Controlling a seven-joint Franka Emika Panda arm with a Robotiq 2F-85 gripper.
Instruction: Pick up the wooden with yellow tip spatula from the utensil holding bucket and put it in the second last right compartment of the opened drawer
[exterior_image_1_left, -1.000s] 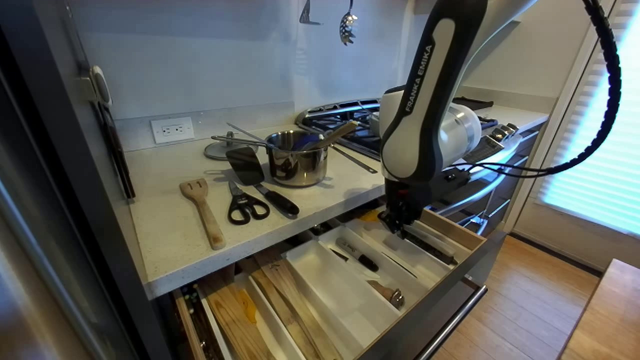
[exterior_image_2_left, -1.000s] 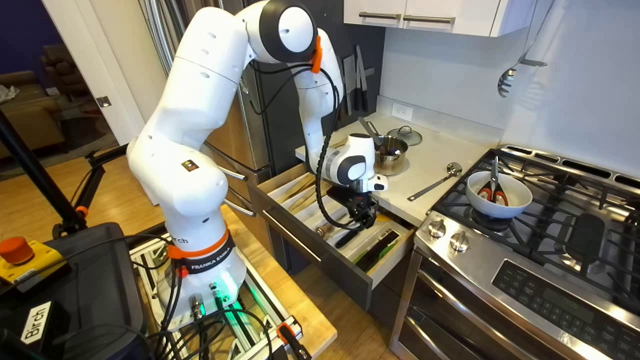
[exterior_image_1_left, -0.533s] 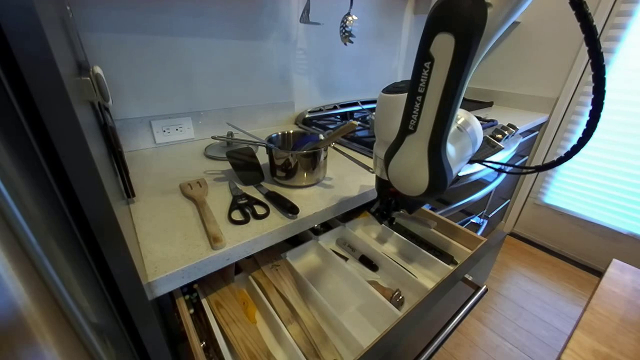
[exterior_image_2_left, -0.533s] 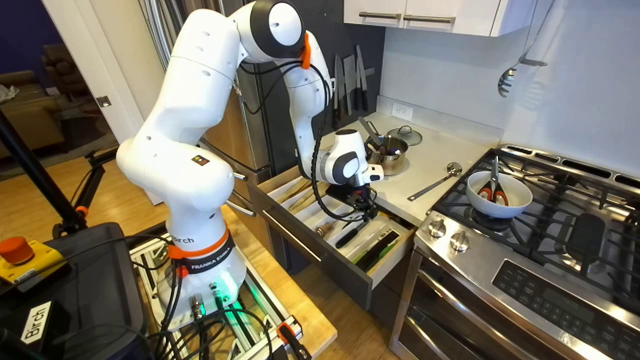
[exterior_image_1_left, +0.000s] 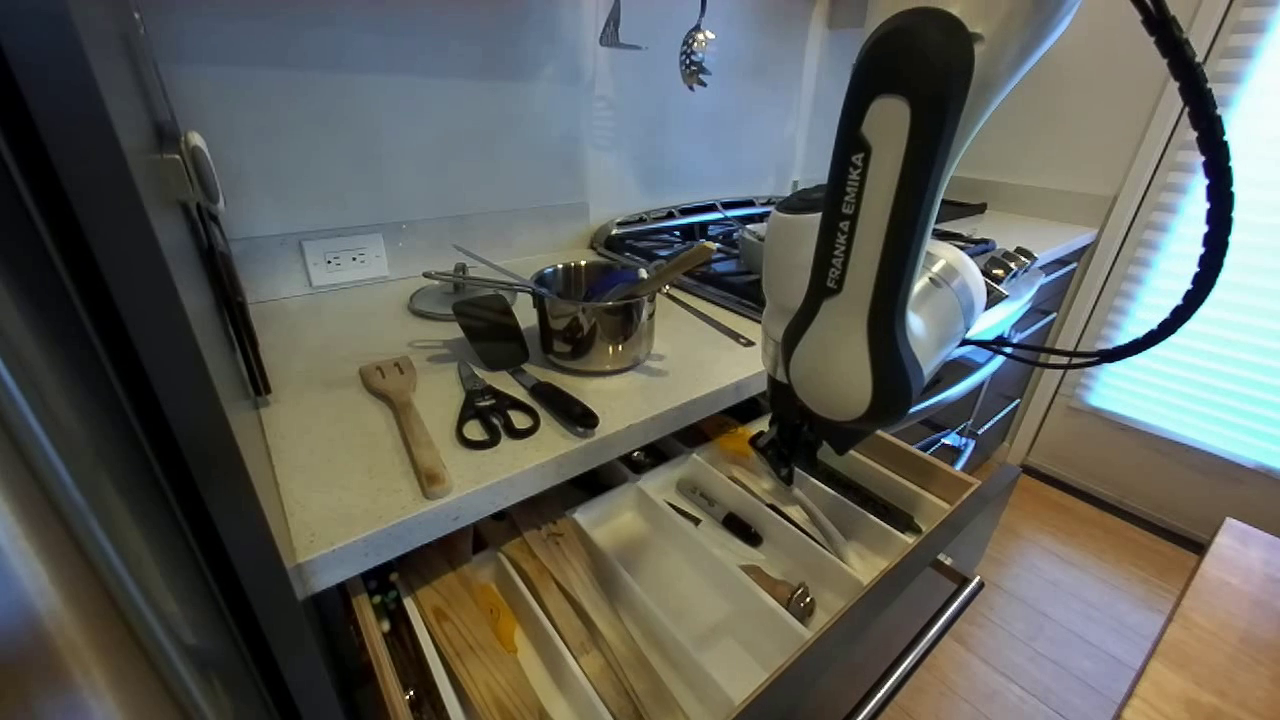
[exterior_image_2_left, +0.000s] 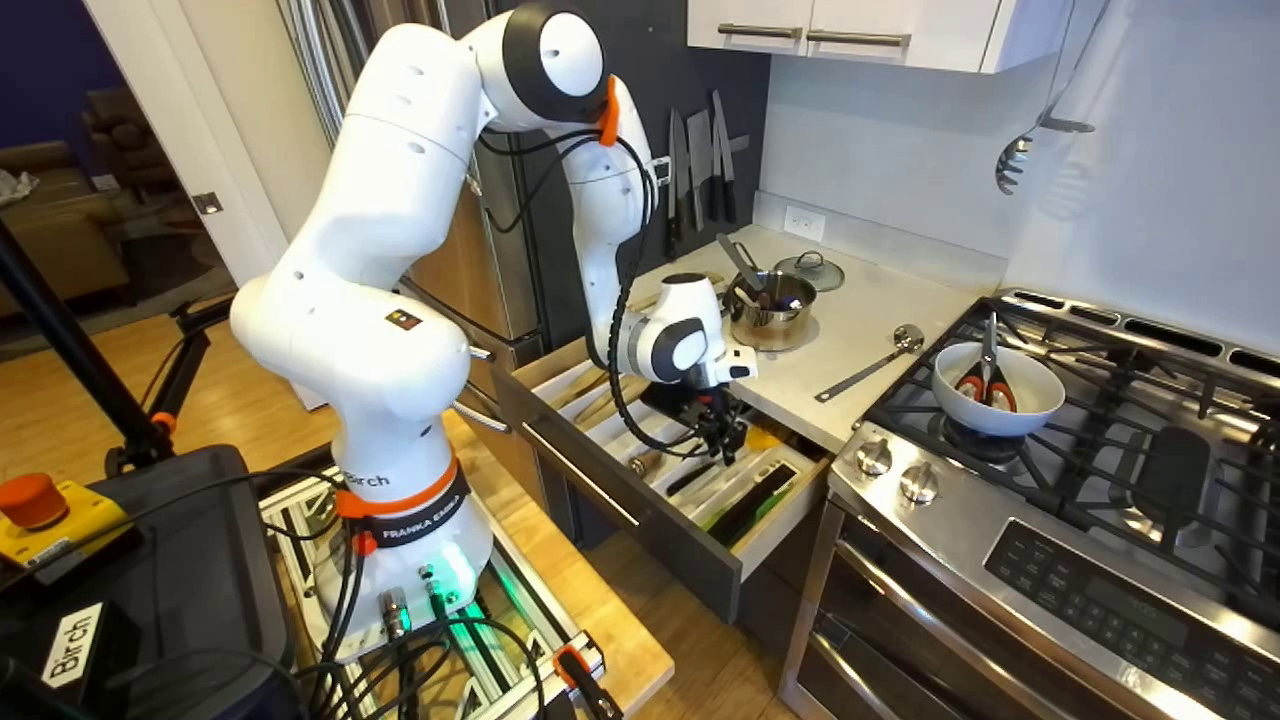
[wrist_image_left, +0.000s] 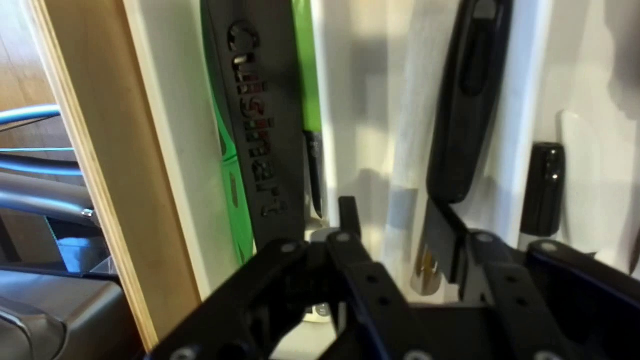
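The spatula's yellow head (exterior_image_1_left: 735, 440) lies at the back of the open drawer (exterior_image_1_left: 900, 600). A pale handle (exterior_image_1_left: 825, 525) runs forward from it in the second last right compartment. In the wrist view the pale handle (wrist_image_left: 420, 85) lies beside a black handle (wrist_image_left: 467, 95). My gripper (exterior_image_1_left: 780, 465) is low over that compartment. In the wrist view the gripper's (wrist_image_left: 397, 220) fingers are apart, with the pale handle between and below them, not clamped. The steel pot (exterior_image_1_left: 595, 335) on the counter holds other utensils.
The last right compartment holds a black Cuisinart piece (wrist_image_left: 262, 115) and green items (wrist_image_left: 237, 200). The compartment on the other side holds a brown brush (exterior_image_1_left: 775, 590). Scissors (exterior_image_1_left: 490, 415), a black turner (exterior_image_1_left: 530, 370) and a wooden slotted turner (exterior_image_1_left: 405, 420) lie on the counter (exterior_image_1_left: 330, 480).
The pale handle, earlier close to the gripper and further right, now lies down in the compartment. The gripper has opened. The drawer has shifted slightly outward.
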